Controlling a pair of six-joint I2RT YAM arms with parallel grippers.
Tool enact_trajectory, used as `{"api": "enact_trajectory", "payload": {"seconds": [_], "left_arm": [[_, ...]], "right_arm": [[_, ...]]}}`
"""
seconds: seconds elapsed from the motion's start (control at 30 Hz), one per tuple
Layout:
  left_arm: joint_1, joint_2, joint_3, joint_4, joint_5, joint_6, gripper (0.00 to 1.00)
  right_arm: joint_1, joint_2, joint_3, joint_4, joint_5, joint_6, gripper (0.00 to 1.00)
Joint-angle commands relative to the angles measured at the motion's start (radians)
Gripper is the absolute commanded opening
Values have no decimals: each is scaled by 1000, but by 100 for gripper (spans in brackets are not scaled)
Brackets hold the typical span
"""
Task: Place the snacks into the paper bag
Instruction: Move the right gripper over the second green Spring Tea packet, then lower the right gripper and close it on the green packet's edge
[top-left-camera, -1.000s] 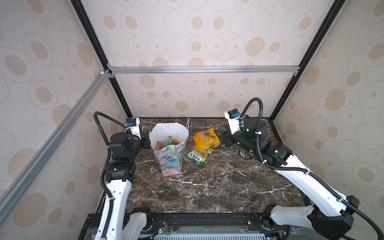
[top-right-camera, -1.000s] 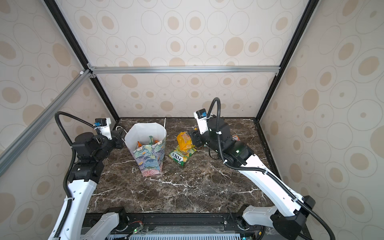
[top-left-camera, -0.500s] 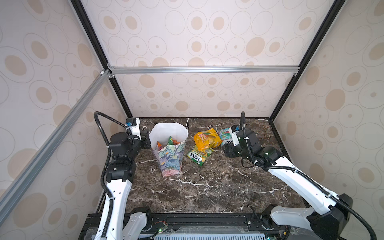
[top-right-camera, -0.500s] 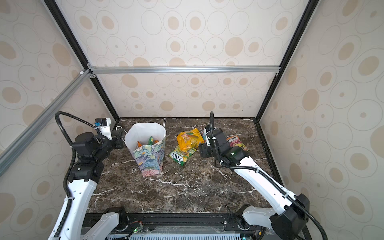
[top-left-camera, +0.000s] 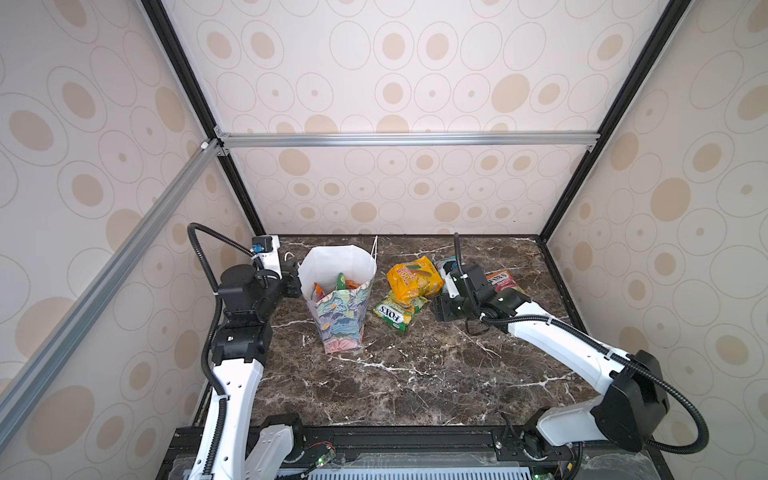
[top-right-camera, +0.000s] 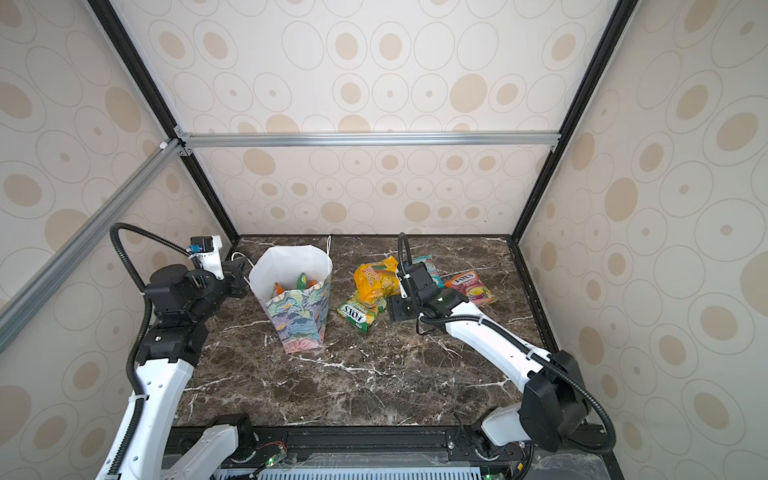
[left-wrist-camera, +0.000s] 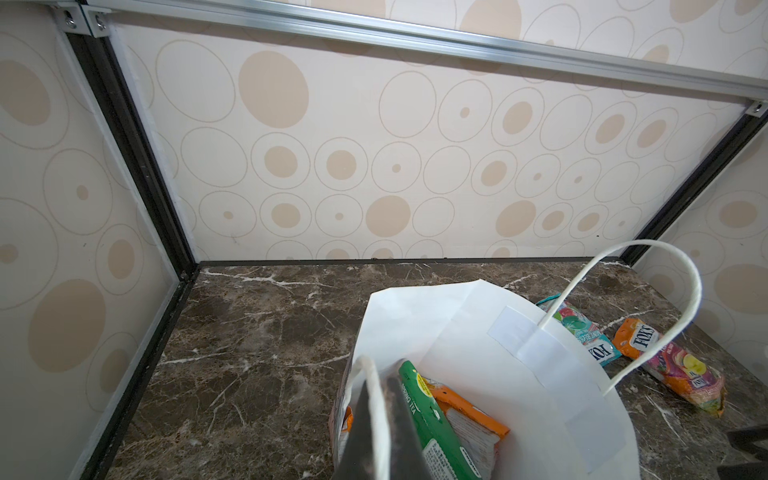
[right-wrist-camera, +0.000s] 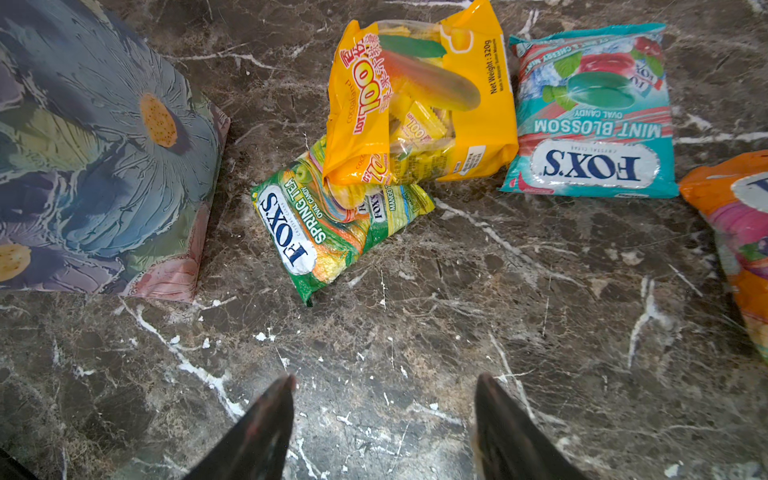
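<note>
Paper bag (top-left-camera: 340, 320) mouth open from above. Cord handle (left-wrist-camera: 697, 291) arcs over its right rim; left gripper (left-wrist-camera: 376, 436) clamps the left handle. Just right of bag: yellow pkt (top-left-camera: 413, 280) atop green pkt (top-left-camera: 395, 311). Teal pkt (right-wrist-camera: 590, 116) & orange pkt (top-right-camera: 471, 286) lie farther right. Marble (top-left-camera: 395, 374) in front of bag is bare; right gripper (right-wrist-camera: 382, 415) hangs to the bag's right, jaws apart.

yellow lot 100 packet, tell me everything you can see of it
The yellow Lot 100 packet is a puffy, crinkled bag of glossy plastic with red lettering, a printed net weight and a clear window showing small wrapped yellow sweets. It lies on the marble tabletop, one end propped on the green Fox's Spring Tea packet, with the teal Mint Blossom packet close alongside. Nothing grips it.
</note>
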Motion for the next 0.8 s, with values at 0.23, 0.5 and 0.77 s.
{"api": "enact_trajectory", "payload": {"seconds": [0.23, 0.5, 0.77], "left_arm": [[9, 4, 31, 27, 18, 2, 0], [8, -5, 28, 29, 9, 9, 0], [9, -4, 32, 26, 18, 7, 0]], "right_arm": [[-3, 58, -37, 42, -38, 14, 71], [-3, 147, -54, 100, -102, 51, 71], [13, 225, -52, 220, -193, 112, 70]]}}
